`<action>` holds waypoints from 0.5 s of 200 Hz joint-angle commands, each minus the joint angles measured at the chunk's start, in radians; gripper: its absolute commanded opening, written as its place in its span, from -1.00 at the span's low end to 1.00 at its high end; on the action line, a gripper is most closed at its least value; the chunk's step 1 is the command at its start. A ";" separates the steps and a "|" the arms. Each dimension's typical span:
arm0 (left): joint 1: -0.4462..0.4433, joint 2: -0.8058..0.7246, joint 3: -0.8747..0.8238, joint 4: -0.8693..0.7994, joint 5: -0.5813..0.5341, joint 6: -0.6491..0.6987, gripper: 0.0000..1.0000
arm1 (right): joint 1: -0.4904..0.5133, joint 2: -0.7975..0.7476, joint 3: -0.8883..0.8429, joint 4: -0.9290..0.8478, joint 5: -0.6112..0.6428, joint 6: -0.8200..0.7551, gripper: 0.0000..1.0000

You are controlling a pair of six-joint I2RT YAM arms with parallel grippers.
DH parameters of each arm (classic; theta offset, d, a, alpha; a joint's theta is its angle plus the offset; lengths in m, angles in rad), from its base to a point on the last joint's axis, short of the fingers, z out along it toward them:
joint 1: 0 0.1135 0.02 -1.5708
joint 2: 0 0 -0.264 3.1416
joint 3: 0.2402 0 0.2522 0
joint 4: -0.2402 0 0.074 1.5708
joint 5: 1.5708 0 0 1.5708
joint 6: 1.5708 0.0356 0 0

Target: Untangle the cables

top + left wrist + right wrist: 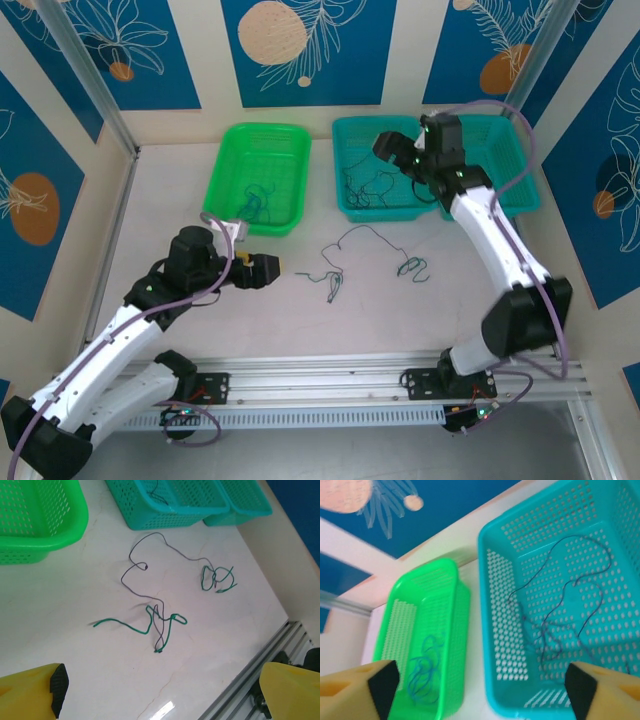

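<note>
Cables [158, 625] ahead of spread left jaws

Three baskets on a pale table [380, 315], printed panels behind.
A green basket [222, 165] sits at the far edge, left of middle. A teal basket [345, 150] stands just beside it on the right, a narrow gap between them. A second teal basket [517, 165] presses against that one, toward the far right corner. A metal rail [330, 375] runs along the near edge. Blue leaf-print panels [300, 50] line the walls.

I see bright, even light everywhere. The worktop [165, 709] shines white near the bottom. My wrist views look a bit blurry.
</note>
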 commanded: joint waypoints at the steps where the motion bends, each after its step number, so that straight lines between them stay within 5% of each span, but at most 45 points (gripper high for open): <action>1: 0.009 -0.003 0.044 -0.057 0.008 0.087 0.97 | 0.069 -0.079 -0.174 0.015 -0.035 0.089 0.65; 54: 0.009 -0.024 0.046 -0.082 0.022 0.127 0.98 | 0.378 -0.037 -0.351 0.060 0.186 0.070 0.63; 100: 0.009 -0.052 0.037 -0.101 0.015 0.118 0.98 | 0.451 0.189 -0.287 0.112 0.338 -0.065 0.80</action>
